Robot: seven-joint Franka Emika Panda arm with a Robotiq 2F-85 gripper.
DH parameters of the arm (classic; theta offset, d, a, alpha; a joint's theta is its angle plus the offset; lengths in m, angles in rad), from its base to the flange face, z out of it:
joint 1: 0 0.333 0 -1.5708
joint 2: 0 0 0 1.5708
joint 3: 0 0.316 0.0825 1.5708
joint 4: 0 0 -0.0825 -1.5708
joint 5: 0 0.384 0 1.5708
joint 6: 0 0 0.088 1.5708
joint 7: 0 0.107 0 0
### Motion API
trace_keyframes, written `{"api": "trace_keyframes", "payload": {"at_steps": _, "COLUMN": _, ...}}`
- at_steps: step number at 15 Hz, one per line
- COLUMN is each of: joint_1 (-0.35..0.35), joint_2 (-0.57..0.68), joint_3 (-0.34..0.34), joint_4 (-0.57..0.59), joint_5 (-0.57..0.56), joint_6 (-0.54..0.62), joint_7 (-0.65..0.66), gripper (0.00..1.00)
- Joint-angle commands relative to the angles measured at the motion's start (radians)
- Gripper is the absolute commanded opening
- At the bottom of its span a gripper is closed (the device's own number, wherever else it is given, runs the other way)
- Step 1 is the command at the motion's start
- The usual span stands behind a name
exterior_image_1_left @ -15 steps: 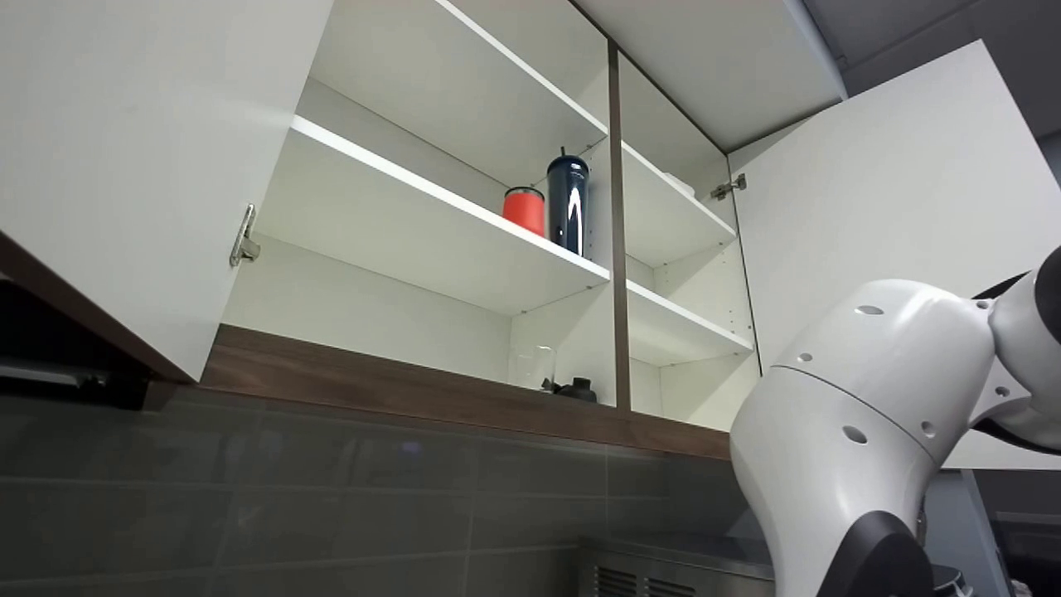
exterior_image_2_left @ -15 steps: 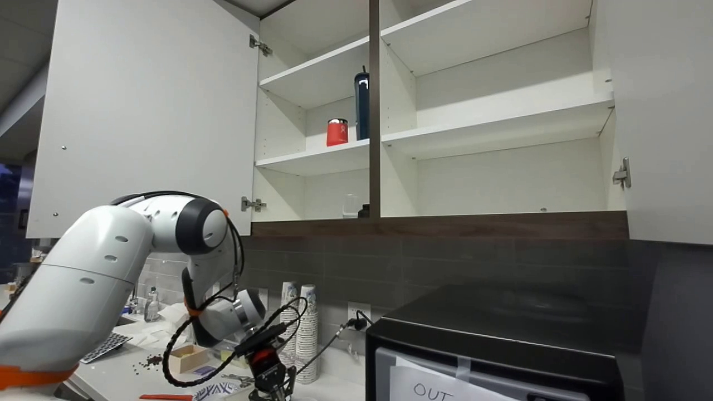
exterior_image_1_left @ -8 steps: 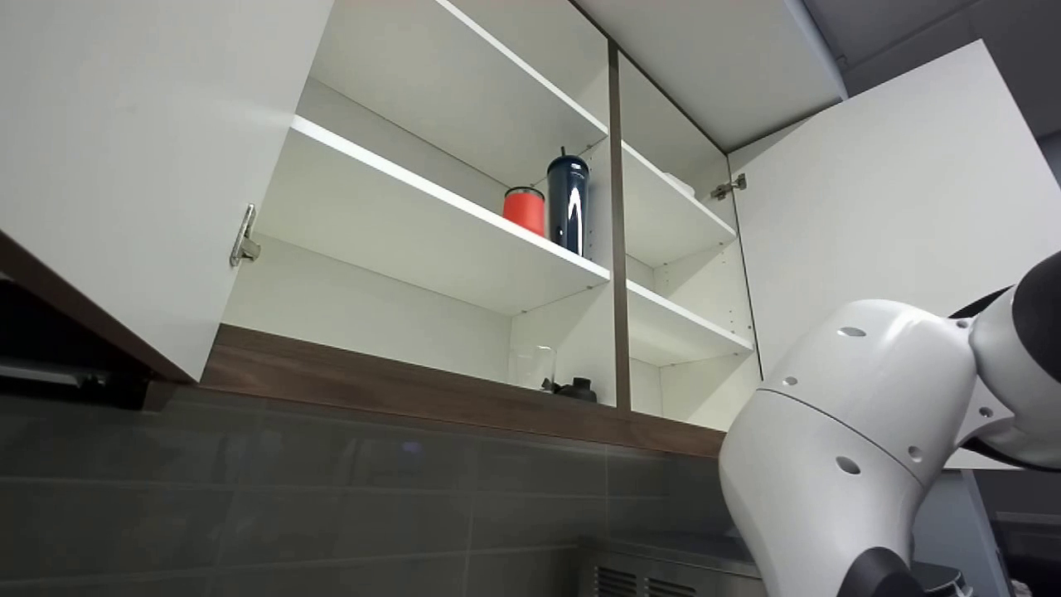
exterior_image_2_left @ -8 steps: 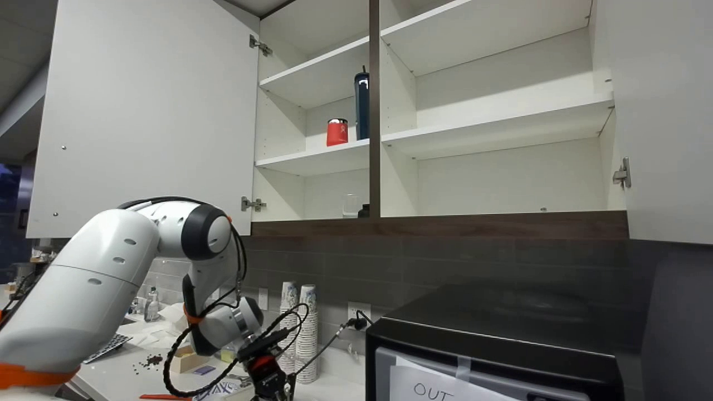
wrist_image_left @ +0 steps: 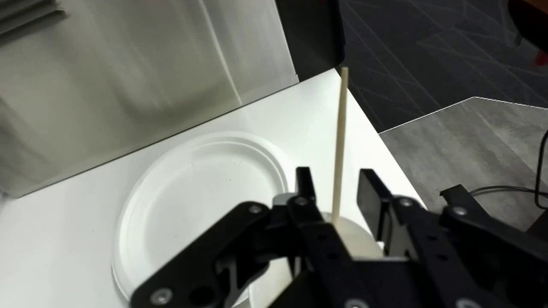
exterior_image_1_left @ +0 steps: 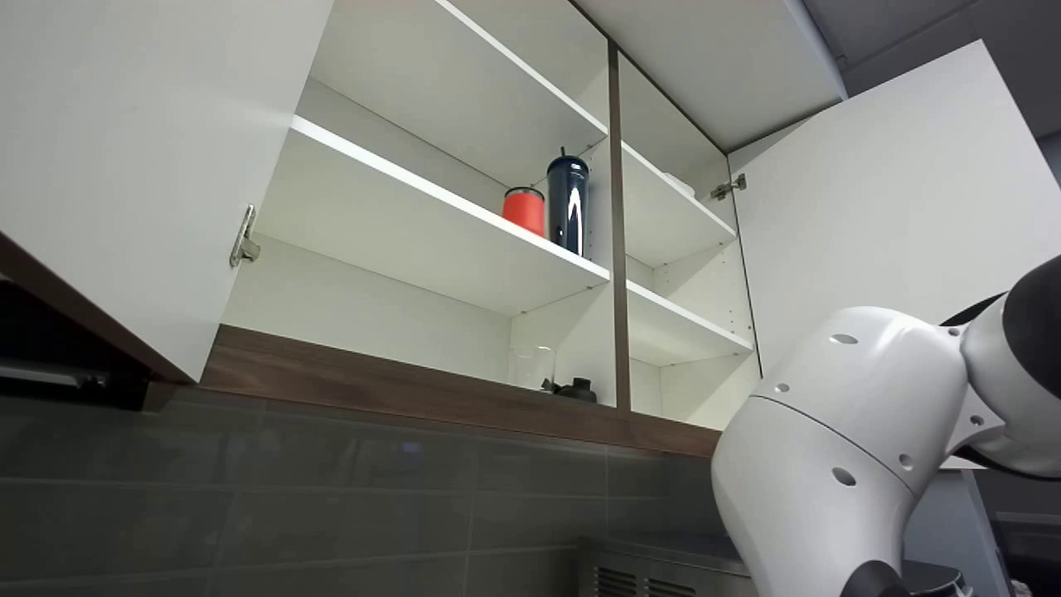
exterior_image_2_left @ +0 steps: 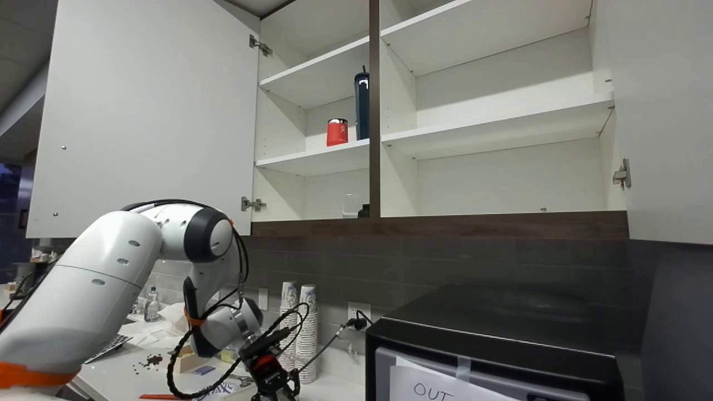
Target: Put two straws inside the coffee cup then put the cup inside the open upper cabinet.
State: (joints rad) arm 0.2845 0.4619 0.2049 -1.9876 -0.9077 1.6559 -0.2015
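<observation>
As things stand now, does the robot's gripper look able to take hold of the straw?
Probably yes: in the wrist view the gripper is open, the straw shows in the gap between its jaws, and I see nothing there to block closing. Depth, though, is hard to judge.

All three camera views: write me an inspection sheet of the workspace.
Surface: white counter bearing a white plate.
Job's things: only one straw seen, apparently leading into what is probably the coffee cup, mostly hidden; upper cabinet open.
Clutter: stacked paper cups; scattered dark bits.
Gripper: jaws apart, straw seen between them.
Cables: black cable looping beside the arm; plug in a wall outlet.
Surroundings: red cup and dark blue bottle on a cabinet shelf; black appliance with a sign reading OUT.
</observation>
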Motion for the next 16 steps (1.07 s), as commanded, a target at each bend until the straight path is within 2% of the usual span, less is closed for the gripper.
{"api": "trace_keyframes", "payload": {"at_steps": 1, "joint_1": -0.002, "joint_2": 0.004, "joint_3": 0.01, "joint_4": 0.01, "joint_5": -0.044, "joint_6": 0.003, "joint_7": -0.012, "gripper": 0.66}}
{"api": "trace_keyframes", "payload": {"at_steps": 5, "joint_1": -0.006, "joint_2": -0.037, "joint_3": 0.021, "joint_4": 0.029, "joint_5": 0.004, "joint_6": -0.033, "joint_7": -0.008, "gripper": 0.96}}
{"api": "trace_keyframes", "payload": {"at_steps": 6, "joint_1": -0.012, "joint_2": -0.047, "joint_3": 0.026, "joint_4": 0.038, "joint_5": 0.038, "joint_6": -0.039, "joint_7": -0.014, "gripper": 0.99}}
{"api": "trace_keyframes", "payload": {"at_steps": 11, "joint_1": -0.039, "joint_2": -0.104, "joint_3": 0.034, "joint_4": 0.072, "joint_5": 0.258, "joint_6": -0.082, "joint_7": -0.041, "gripper": 1.0}}
{"api": "trace_keyframes", "payload": {"at_steps": 15, "joint_1": -0.041, "joint_2": -0.122, "joint_3": 0.026, "joint_4": 0.075, "joint_5": 0.431, "joint_6": -0.043, "joint_7": 0.019, "gripper": 1.0}}
{"api": "trace_keyframes", "payload": {"at_steps": 16, "joint_1": -0.047, "joint_2": -0.127, "joint_3": 0.025, "joint_4": 0.066, "joint_5": 0.472, "joint_6": -0.001, "joint_7": 0.031, "gripper": 1.0}}
